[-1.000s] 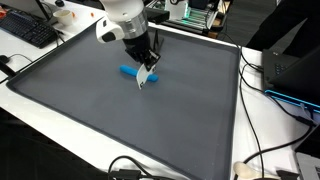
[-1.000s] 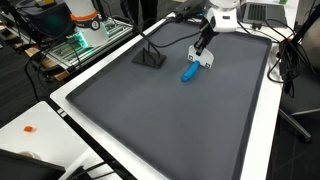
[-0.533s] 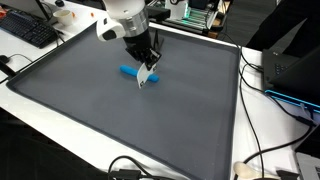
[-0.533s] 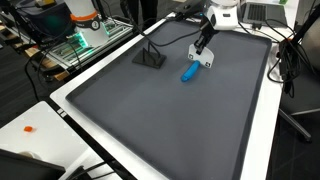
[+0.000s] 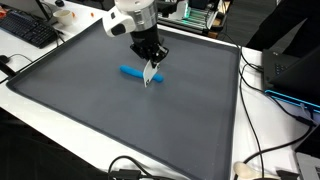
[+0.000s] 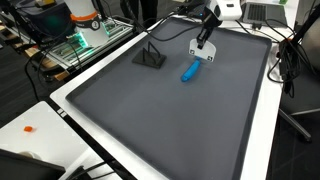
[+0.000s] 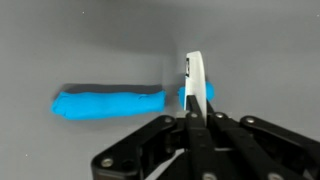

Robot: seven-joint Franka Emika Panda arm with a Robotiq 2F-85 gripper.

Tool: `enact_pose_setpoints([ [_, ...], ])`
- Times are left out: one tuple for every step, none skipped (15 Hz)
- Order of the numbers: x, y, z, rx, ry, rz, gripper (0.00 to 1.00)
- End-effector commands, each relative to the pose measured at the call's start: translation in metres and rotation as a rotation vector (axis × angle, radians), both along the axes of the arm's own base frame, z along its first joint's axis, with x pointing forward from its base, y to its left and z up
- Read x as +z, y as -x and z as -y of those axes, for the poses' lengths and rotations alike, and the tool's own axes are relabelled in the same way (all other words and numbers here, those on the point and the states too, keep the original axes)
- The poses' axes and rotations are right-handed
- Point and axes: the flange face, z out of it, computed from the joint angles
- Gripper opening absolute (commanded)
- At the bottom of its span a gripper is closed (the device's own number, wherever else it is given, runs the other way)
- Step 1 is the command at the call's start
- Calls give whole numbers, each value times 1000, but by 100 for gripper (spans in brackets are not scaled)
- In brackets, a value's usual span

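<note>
My gripper [image 5: 152, 60] is shut on a thin white flat piece [image 5: 150, 76] that hangs edge-down from its fingertips, a little above the grey mat [image 5: 90, 110]. A blue elongated object [image 5: 130, 71] lies flat on the mat just beside the white piece. Both show in the other exterior view too: gripper [image 6: 205, 36], white piece [image 6: 200, 50], blue object [image 6: 188, 71]. In the wrist view the jaws [image 7: 195, 112] pinch the white piece [image 7: 197, 80], with the blue object [image 7: 108, 102] below and mostly to its left.
A small black object [image 6: 151, 57] stands on the mat [image 6: 150, 120] near the blue object. A keyboard [image 5: 30, 30] lies beyond the mat's edge. Cables [image 5: 265, 150] and a laptop [image 6: 262, 12] sit off the mat. A small orange item [image 6: 30, 129] is on the white table.
The gripper has moved with the white piece, rising slightly and shifting toward the blue object's end. Most of the blue object has stayed in place.
</note>
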Motion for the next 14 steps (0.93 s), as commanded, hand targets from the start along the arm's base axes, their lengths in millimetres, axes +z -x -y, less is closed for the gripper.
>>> enact_pose_setpoints([
  [16,7,5,19,45,15,1],
  [20,6,8,21,53,23,1],
  [24,5,11,22,59,29,1],
  [27,4,14,23,68,37,1],
  [29,3,17,22,77,41,1],
  [30,1,21,23,82,43,1],
  [30,0,24,25,89,44,1],
  [28,0,26,24,95,44,1],
  [25,-1,28,30,97,42,1],
  [22,-2,29,31,96,38,1],
  [19,-2,29,30,97,35,1],
  [17,-2,29,29,98,31,1],
  [14,-1,28,31,92,25,1],
  [11,-1,27,34,91,20,1],
])
